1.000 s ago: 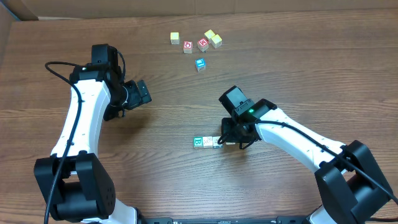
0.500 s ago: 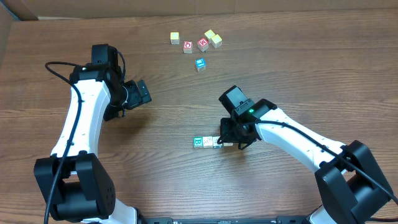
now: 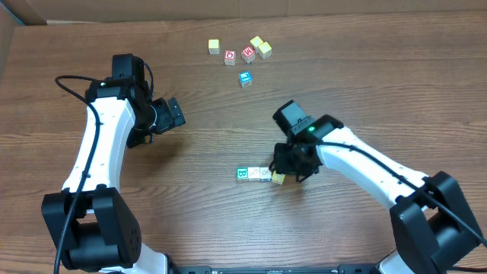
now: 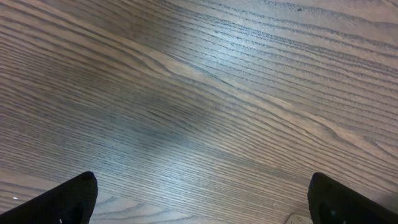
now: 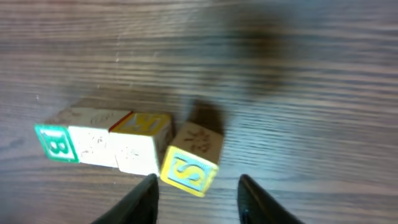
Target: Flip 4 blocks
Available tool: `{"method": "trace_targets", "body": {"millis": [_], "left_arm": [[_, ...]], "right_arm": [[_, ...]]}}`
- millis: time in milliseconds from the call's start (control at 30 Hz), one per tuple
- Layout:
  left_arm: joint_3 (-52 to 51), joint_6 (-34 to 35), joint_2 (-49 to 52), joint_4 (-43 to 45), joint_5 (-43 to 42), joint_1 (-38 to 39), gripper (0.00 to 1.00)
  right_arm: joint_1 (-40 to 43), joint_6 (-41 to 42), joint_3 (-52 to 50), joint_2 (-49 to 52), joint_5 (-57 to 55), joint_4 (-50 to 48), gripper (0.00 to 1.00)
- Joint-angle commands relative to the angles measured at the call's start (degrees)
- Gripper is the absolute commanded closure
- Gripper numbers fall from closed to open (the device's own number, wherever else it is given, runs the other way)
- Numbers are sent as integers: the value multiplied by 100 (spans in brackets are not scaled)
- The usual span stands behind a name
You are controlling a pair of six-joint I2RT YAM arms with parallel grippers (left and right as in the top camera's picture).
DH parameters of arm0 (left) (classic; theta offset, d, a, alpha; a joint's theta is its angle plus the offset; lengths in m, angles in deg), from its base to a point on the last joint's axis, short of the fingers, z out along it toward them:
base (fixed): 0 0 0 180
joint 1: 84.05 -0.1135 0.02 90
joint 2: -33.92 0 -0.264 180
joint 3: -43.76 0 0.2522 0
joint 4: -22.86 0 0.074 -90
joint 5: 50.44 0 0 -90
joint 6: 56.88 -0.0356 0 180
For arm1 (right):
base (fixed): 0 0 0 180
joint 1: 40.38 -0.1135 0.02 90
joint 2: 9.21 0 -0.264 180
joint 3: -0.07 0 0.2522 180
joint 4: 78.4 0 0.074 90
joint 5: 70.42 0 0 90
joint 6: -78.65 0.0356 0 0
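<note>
Blocks (image 3: 253, 174): three in a row, fourth askew
Right end effector (image 5: 198, 186) stands parted, gripping nothing, around the yellow S block (image 5: 189, 165) just beside the row's right end on the worktop (image 3: 190, 213); task looks nearly done. Left end effector (image 4: 200, 180) wide open, far left.

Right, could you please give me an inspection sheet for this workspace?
Surface: wooden table, bare grain.
Job's things: row of three blocks, touching, green B at one end; yellow S block skewed at the other end.
Clutter: six far cubes, loosely grouped.
Grippers: left gripper open over bare wood; right gripper open, straddling the S block.
Cables: black cable along the left arm.
Surroundings: cardboard beyond the far edge.
</note>
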Motion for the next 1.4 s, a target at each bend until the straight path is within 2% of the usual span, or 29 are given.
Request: {"method": "trace_targets", "body": {"millis": [0, 67, 133, 467, 600, 767, 1000, 1367], "left_arm": [[94, -107, 42, 4, 59, 11, 0], [94, -107, 42, 4, 59, 11, 0], [94, -109, 42, 4, 59, 11, 0], [94, -109, 42, 4, 59, 11, 0], [94, -109, 42, 4, 59, 11, 0], [94, -109, 42, 4, 59, 11, 0], [94, -107, 42, 4, 59, 11, 0], [94, -109, 42, 4, 59, 11, 0]], "right_arm": [[227, 26, 208, -103, 31, 350, 79], [232, 122, 157, -103, 48, 509, 91], [199, 409, 81, -103, 52, 566, 96], [-269, 1502, -595, -103, -17, -282, 96], [-310, 1650, -699, -101, -179, -529, 96], [-310, 1648, -697, -103, -599, -673, 96], [-310, 1646, -697, -101, -601, -699, 96], [-199, 1147, -564, -103, -494, -603, 96]]}}
